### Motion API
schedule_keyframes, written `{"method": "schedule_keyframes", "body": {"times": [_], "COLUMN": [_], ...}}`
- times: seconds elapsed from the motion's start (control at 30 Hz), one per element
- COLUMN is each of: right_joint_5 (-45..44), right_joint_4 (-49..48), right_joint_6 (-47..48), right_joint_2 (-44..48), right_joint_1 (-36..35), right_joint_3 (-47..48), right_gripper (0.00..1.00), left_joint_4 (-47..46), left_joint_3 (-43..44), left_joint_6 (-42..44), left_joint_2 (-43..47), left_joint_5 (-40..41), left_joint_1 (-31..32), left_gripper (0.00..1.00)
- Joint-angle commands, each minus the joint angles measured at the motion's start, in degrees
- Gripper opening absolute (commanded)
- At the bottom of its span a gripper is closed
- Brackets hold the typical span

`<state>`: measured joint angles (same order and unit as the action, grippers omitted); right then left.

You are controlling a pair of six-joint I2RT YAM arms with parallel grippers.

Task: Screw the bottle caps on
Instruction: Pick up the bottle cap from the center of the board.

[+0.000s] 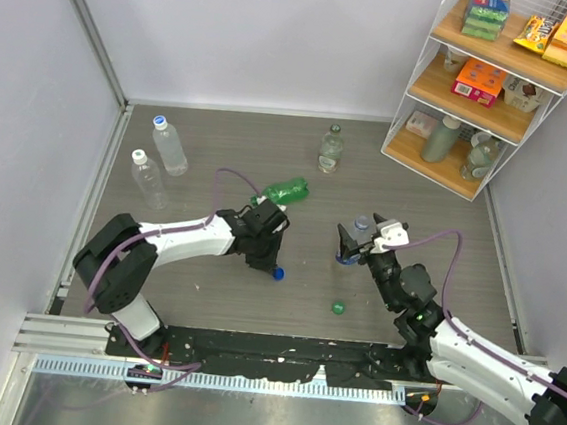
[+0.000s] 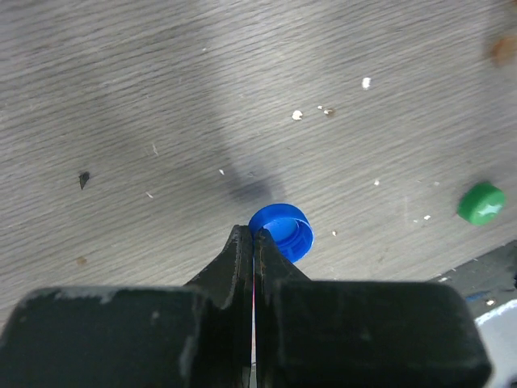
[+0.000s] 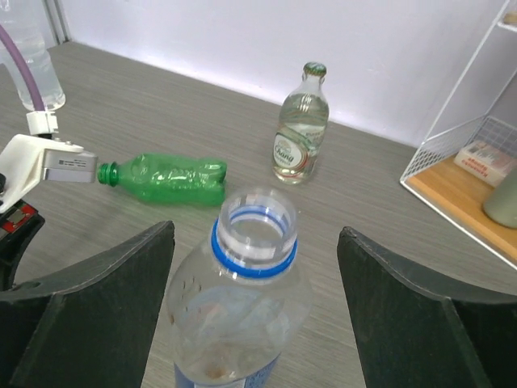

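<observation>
My left gripper (image 1: 271,262) (image 2: 254,234) is shut, its tips pinching the rim of the blue cap (image 2: 281,230) (image 1: 278,272), which hangs tilted just above the table. The green cap (image 1: 337,305) (image 2: 481,203) lies on the table to its right. My right gripper (image 1: 359,242) (image 3: 256,234) is open, its fingers wide on both sides of the upright blue-label bottle (image 3: 246,299) (image 1: 362,225), whose neck is uncapped; they do not touch it. The green bottle (image 1: 286,190) (image 3: 170,179) lies on its side, uncapped. A clear bottle with a white cap (image 1: 149,180) stands far left.
Another clear bottle with a blue-and-white top (image 1: 169,144) stands at back left. A clear glass bottle with a dark cap (image 1: 331,149) (image 3: 300,129) stands at the back centre. A white wire shelf of snacks (image 1: 496,92) fills the back right corner. Walls close in left and back.
</observation>
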<state>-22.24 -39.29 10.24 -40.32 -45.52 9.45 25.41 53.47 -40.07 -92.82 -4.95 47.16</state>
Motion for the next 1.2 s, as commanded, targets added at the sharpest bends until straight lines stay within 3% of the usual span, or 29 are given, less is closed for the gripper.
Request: {"method": "schedule_keyframes", "body": {"times": [0.0,0.27,0.43,0.63,0.73,0.83,0.9,1.03,1.17], "right_joint_5": [-1.0,4.0,9.4,29.9,43.8,59.4,64.3,63.8,64.2], "right_joint_4": [2.1,9.5,18.0,25.9,26.1,26.8,26.5,24.6,16.2], "right_joint_6": [3.4,3.2,1.1,-1.8,-2.4,-1.5,-0.3,7.9,9.3], "right_joint_2": [1.5,1.6,3.2,5.8,6.7,5.9,5.4,7.1,8.8], "right_joint_1": [0.1,0.1,0.0,0.1,0.1,0.1,0.1,0.1,0.1], "right_joint_3": [6.4,14.3,21.8,28.5,29.4,30.7,31.0,27.7,23.2], "right_gripper": [0.86,0.86,0.86,0.86,0.86,0.84,0.83,0.82,0.82], "left_joint_4": [-0.8,-2.1,-9.0,-18.7,-28.6,-36.3,-38.6,-48.9,-47.6], "left_joint_3": [0.1,-2.3,-5.6,-6.7,-8.5,-9.2,-8.2,-11.3,-9.4], "left_joint_6": [0.0,-0.8,1.6,-1.1,-5.5,-15.6,-21.7,-35.4,-40.8], "left_joint_2": [6.1,13.9,21.2,31.5,36.1,39.2,39.6,41.7,42.8], "left_joint_5": [0.9,1.5,-5.3,-14.6,-20.4,-24.0,-26.2,-24.5,-22.3], "left_joint_1": [0.2,0.2,0.1,0.1,0.1,0.1,0.1,0.1,0.1], "left_gripper": [0.0,0.0,0.0,0.0,0.0,0.0,0.0,0.0,0.0]}}
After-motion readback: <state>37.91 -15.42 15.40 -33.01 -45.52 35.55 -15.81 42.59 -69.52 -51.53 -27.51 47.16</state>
